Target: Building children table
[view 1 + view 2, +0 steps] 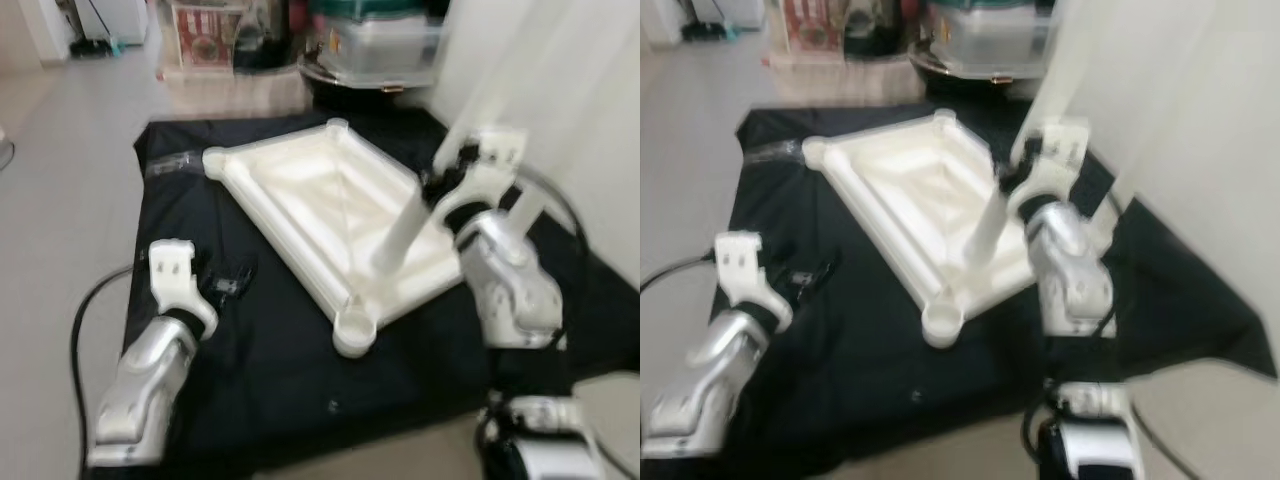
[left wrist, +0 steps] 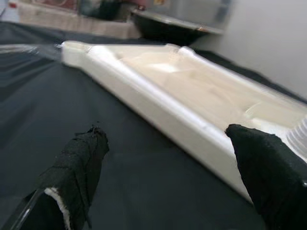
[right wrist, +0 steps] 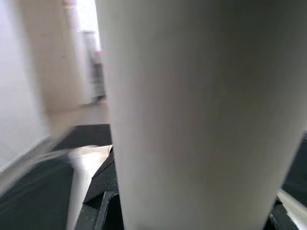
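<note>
In the left eye view a white table top (image 1: 335, 215) lies upside down on a black cloth (image 1: 260, 370) spread over the work table, one round corner socket (image 1: 355, 332) nearest the robot. The right gripper (image 1: 437, 187) sits over the top's right edge, closed around a white table leg (image 1: 402, 232) that slants down onto the underside of the top. The left gripper (image 1: 222, 284) rests low over the cloth, just left of the top's long near rim and apart from it. The right eye view shows the same layout, blurred. In the left wrist view the two black fingers (image 2: 79, 167) stand wide apart with nothing between them, the rim of the top running past one fingertip. In the right wrist view the leg (image 3: 201, 110) stands right against the lens.
</note>
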`<state>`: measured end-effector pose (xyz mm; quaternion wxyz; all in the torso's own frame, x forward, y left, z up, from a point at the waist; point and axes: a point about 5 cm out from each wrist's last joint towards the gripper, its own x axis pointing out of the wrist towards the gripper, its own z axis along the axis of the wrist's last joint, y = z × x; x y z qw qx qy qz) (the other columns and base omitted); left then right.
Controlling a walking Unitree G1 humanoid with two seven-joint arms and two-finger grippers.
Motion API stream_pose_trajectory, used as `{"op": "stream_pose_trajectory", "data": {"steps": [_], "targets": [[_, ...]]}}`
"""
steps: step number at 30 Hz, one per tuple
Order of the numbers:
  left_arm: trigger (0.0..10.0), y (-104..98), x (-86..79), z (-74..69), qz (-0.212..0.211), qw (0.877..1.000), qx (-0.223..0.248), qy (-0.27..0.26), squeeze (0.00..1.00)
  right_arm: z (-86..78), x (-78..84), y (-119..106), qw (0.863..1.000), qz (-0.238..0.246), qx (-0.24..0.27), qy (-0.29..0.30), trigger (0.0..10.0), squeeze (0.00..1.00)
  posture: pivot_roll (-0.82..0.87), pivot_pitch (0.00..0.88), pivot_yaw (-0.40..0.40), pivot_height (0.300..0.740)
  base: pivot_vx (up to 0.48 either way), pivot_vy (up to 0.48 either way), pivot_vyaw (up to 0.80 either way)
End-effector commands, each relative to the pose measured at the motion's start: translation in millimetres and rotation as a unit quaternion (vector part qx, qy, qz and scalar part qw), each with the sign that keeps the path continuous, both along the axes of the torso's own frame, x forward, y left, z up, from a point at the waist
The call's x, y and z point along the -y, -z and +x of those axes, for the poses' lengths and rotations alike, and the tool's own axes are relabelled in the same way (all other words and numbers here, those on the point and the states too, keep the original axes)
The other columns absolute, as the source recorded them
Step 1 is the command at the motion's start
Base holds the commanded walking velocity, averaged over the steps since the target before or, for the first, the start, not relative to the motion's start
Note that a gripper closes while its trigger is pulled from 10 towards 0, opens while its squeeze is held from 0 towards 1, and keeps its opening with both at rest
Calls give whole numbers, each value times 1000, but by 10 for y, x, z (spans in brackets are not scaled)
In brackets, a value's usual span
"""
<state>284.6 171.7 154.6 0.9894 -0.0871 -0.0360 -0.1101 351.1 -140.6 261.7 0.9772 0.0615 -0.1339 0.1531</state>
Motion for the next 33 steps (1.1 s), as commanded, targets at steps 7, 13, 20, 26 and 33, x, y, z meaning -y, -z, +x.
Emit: {"op": "stream_pose_trajectory", "data": {"steps": [7, 13, 20, 26, 33], "targets": [[10000, 41, 47, -14, 9, 1000, -5, 8, 0, -106, -42, -140, 988, -67, 23, -138, 10000, 0, 51, 0, -89, 740, 0, 0, 0], [10000, 60, 36, -26, 8, 1000, -9, 5, 0, -173, -62, -143, 975, -113, 22, -189, 10000, 0, 53, 0, -95, 740, 0, 0, 0], [10000, 98, 51, -35, 7, 1000, -15, 4, 0, -254, -165, 8, 966, -132, 5, -224, 10000, 0, 50, 0, -96, 740, 0, 0, 0], [10000, 93, 44, -30, 7, 1000, -16, 3, 0, -298, -278, 169, 967, -124, -12, -223, 10000, 0, 53, 0, -91, 740, 0, 0, 0], [10000, 102, 0, -22, 8, 1000, -21, -4, 0, -368, -303, 306, 970, -120, -24, -210, 10000, 0, 51, 0, -88, 740, 0, 0, 0]]}}
